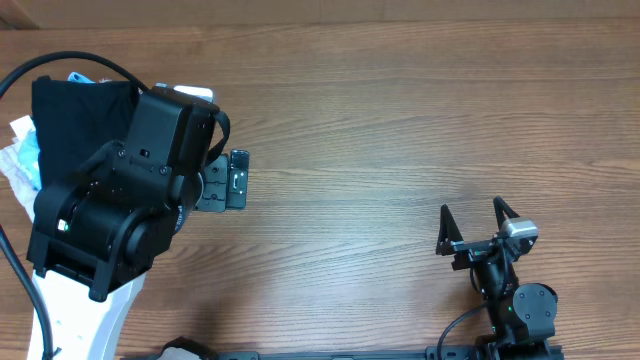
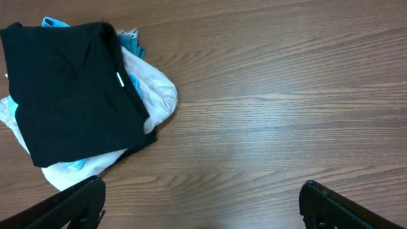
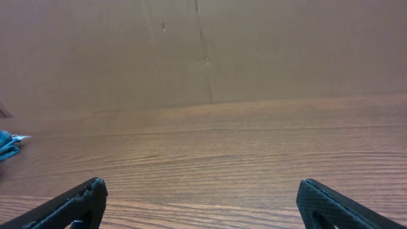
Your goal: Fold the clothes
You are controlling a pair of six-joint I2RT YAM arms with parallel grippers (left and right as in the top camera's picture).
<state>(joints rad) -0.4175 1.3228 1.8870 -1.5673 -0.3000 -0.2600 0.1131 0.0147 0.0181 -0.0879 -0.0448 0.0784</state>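
A pile of clothes lies at the table's far left: a folded black garment on top of white cloth and blue cloth. In the left wrist view the black garment covers the white and blue pieces. My left gripper is open and empty, over bare wood just right of the pile; the overhead view shows its fingers just right of the arm. My right gripper is open and empty, low at the front right, far from the clothes.
The wooden table stretches to the right of the pile. A brown wall stands beyond the table's far edge in the right wrist view. A bit of blue cloth shows at the left edge of that view.
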